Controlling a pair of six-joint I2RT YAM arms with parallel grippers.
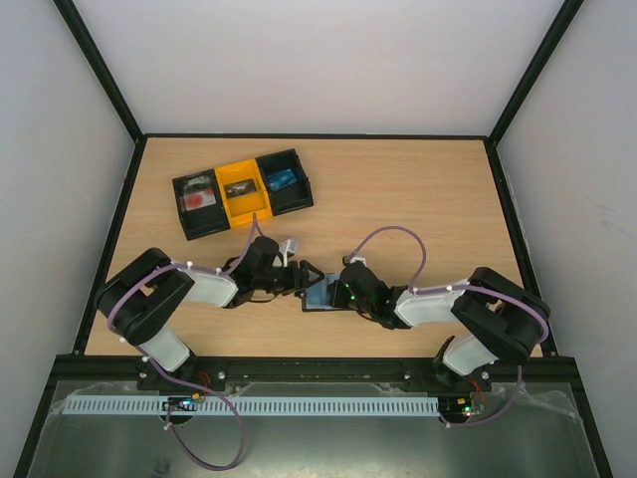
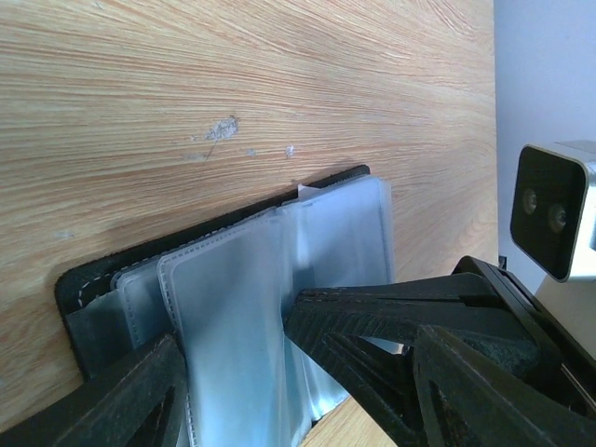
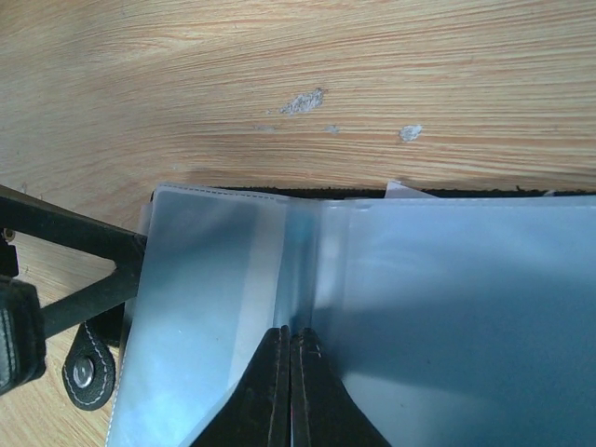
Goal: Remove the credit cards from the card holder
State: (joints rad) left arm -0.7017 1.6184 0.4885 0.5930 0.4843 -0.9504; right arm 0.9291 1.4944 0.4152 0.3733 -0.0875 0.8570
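The pale wooden worktop [image 1: 418, 199] carries a black-and-yellow three-compartment plastic tray [image 1: 249, 207] toward its far left corner. Well apart from it, near the middle of the near edge, lies the small black folding card holder [image 1: 319, 295] between the two arms, opened flat with its cloudy grey-blue plastic sleeves [image 2: 233, 317] showing. The left pincer [image 1: 307, 282] is spread, straddling a leaf of sleeves. The right pincer [image 3: 291, 337] is pressed together, tips on the crease between two sleeves; whether it nips a leaf I cannot tell. The holder's short black snap tab [image 3: 88, 372] sticks out just beside the left pincer.
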